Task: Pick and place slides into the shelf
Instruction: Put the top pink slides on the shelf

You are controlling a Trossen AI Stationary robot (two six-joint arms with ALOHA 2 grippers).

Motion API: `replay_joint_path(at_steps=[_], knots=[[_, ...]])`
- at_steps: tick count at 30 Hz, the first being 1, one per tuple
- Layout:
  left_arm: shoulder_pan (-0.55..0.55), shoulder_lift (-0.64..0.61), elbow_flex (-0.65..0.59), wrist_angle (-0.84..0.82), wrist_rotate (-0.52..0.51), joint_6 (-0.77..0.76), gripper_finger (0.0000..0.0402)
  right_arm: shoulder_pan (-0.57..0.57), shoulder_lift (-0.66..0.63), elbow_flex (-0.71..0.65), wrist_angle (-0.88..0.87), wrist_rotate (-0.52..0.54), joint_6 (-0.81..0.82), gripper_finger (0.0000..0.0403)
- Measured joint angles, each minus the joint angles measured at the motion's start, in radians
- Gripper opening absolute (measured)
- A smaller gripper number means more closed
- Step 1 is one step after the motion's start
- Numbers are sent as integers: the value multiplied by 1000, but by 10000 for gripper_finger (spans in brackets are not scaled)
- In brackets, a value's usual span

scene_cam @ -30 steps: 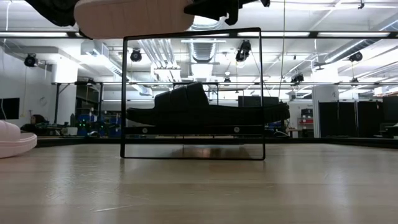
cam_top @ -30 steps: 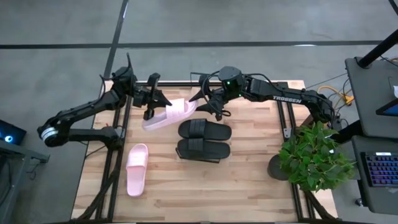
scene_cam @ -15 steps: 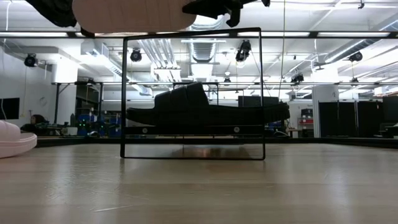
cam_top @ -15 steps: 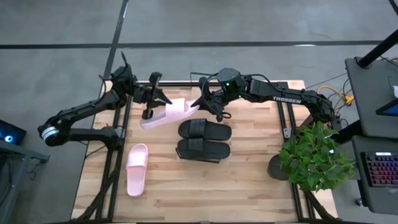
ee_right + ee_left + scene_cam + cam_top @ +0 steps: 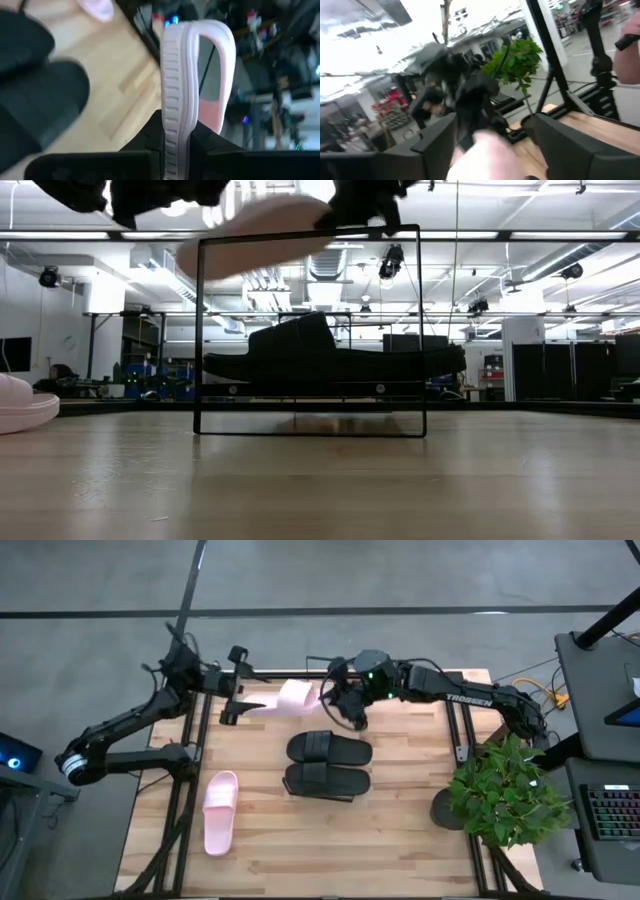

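Note:
A pale pink slide [image 5: 288,698] hangs in the air near the table's far edge, turned on its side and tilted, with its left end lower [image 5: 200,258]. My right gripper [image 5: 324,696] is shut on its right end. My left gripper [image 5: 234,688] is open just left of the slide's other end, which shows blurred between its fingers [image 5: 485,155]; I cannot tell whether they touch. Two black slides [image 5: 330,748] [image 5: 327,781] lie side by side on the shelf [image 5: 197,330], soles down. The second pink slide [image 5: 220,810] lies sole down on the table at the near left. My right gripper pinches the pink slide's sole [image 5: 172,107] between its two fingers at the strap end, one finger on each face. The fingers come slanting down from the table's right. The slide is lifted clear and stands on its side edge, with the strap [image 5: 222,47] arching to one side.
A potted plant [image 5: 500,790] stands at the table's right edge. Black frame rails [image 5: 190,770] run along the table's left side. Bare wood lies near the front edge [image 5: 330,850].
My left gripper has drawn back toward the table's far left corner, away from the slide's end. The pink slide has gone toward the far edge and rolled onto its side. It was level and now tilts, its left end sunk and its right end held up.

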Motion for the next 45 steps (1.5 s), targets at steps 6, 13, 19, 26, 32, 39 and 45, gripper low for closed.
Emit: replay_joint_path(at_steps=[6,13,19,26,32,39,45], knots=[[11,-83,-18,-16,-60,-2,271,-6,-69,-48,-12,65,33,28],[12,-143,-22,-150,-119,-4,272,-8,-167,-180,-58,132,-1,28],[12,-156,-35,-177,-126,5,272,-11,-270,-359,64,179,-70,28],[12,-139,-37,-200,-126,5,272,-44,-328,-593,317,179,-142,28],[12,-120,-37,-202,-143,6,272,-107,-330,-710,404,170,-145,28],[12,-99,-37,-201,-145,6,272,-159,-331,-767,425,59,-133,28],[12,-81,-37,-202,-145,6,272,-209,-331,-798,407,-7,-141,28]])
